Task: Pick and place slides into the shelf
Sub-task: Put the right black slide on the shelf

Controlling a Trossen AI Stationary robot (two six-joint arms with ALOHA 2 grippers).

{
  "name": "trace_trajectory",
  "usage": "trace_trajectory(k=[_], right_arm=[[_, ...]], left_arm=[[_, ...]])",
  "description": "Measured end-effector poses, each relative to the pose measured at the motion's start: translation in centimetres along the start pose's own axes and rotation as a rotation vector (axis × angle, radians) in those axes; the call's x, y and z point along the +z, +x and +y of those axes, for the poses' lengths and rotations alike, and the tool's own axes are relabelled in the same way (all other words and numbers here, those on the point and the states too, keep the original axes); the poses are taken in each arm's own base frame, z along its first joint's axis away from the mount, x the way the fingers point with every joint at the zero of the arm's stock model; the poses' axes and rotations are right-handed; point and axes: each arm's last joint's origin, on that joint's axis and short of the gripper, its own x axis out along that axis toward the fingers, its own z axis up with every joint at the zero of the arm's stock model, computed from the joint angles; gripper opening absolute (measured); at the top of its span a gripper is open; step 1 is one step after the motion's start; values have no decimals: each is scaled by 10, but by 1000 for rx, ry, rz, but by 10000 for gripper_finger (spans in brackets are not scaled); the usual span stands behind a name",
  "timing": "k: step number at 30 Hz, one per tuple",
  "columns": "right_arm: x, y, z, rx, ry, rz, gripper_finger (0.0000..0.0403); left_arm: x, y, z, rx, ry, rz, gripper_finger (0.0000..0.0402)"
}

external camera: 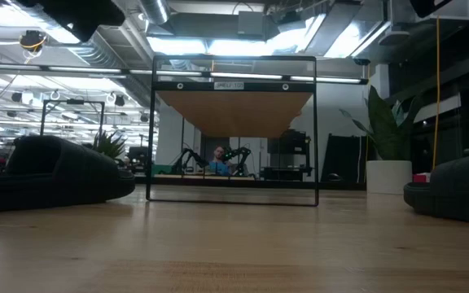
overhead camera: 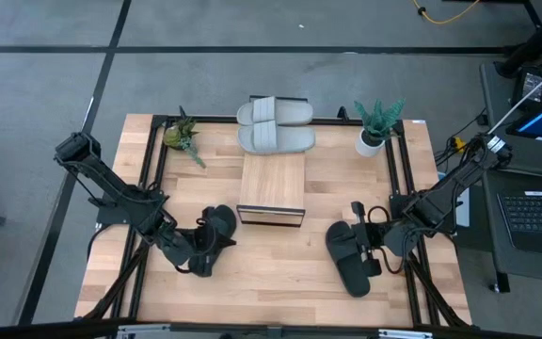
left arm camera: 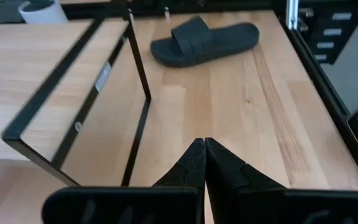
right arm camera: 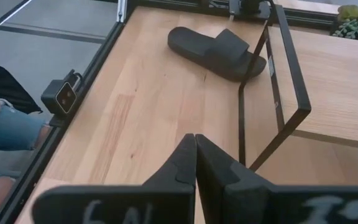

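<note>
The shelf (overhead camera: 273, 184) stands mid-table, its long side running near to far. Two light grey slides (overhead camera: 273, 111) (overhead camera: 277, 138) lie soles down, side by side, on its far end. One black slide (overhead camera: 216, 234) lies on the table off the shelf's near left corner and shows in the right wrist view (right arm camera: 216, 53). The other black slide (overhead camera: 351, 259) lies near right and shows in the left wrist view (left arm camera: 204, 40). My left gripper (left arm camera: 204, 149) is shut and hangs by the left black slide. My right gripper (right arm camera: 195, 142) is shut by the right one. Each nearby slide is hidden from its own wrist view.
A small green plant (overhead camera: 184, 137) lies far left and a potted plant (overhead camera: 376, 127) stands far right. A dark metal frame (overhead camera: 412, 179) rims the table. A person's legs (right arm camera: 5, 130) show beyond the near edge. Bare wood lies between the black slides (overhead camera: 280, 268).
</note>
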Motion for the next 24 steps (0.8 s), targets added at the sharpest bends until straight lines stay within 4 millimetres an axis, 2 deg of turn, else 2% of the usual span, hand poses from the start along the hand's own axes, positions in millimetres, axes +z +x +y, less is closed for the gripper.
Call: trace_trajectory(k=[4, 11, 20, 24], right_arm=[[0, 0, 0, 0, -3, 0, 5], [0, 0, 0, -1, -12, 0, 5], [0, 0, 0, -1, 0, -5, 6], [2, 3, -9, -37, 89, 12, 16]], left_arm=[[-5, 0, 1, -13, -11, 54, 0], [-18, -2, 4, -5, -186, 187, 0], [-19, -3, 4, 5, -215, 198, 0], [-19, -3, 5, 8, -215, 195, 0]])
